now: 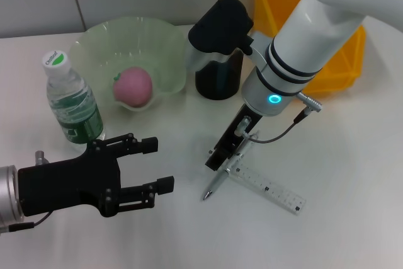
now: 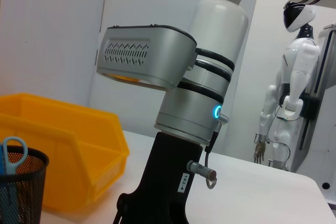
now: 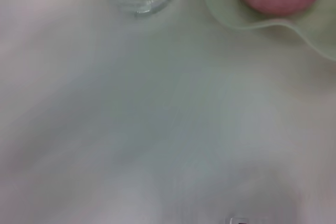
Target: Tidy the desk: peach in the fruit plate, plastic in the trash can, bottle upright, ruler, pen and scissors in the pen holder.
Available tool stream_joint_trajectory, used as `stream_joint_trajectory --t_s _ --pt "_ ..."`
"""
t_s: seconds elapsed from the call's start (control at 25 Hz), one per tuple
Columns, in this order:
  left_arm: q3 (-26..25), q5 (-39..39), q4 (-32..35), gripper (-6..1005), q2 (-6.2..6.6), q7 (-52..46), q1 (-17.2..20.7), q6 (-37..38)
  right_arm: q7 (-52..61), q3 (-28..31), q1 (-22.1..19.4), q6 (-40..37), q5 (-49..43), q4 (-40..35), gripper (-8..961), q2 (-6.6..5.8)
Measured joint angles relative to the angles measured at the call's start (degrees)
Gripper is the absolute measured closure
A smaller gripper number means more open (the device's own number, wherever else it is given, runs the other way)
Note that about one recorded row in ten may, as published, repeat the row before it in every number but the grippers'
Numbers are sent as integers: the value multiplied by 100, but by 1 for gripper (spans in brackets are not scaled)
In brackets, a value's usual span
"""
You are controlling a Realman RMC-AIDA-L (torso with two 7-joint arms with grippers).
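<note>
Pen (image 1: 217, 183) lies on the white table (image 1: 340, 155) beside the clear ruler (image 1: 271, 188), its middle at the tips of the right gripper (image 1: 223, 155), which is lowered over it; whether those jaws have closed on it cannot be told. Nearer the bottle (image 1: 72, 102), the left gripper (image 1: 148, 168) hovers spread wide, holding nothing.

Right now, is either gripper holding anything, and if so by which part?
The left gripper is open and empty. The right gripper is down at the pen beside the ruler, near the pen's middle; whether it grips cannot be told.
</note>
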Motion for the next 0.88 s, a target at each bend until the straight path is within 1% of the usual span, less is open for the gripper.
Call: stream_joint_trajectory --t_s 0.4,0.52,0.88 --pt "0 0 0 228 -8 0 0 49 88 -167 1 76 16 9 277 16" --pt "0 0 0 228 -9 0 0 62 258 -385 6 167 21 7 277 17" --pt "0 0 0 228 -8 0 0 119 583 -737 8 344 37 -63 278 17"
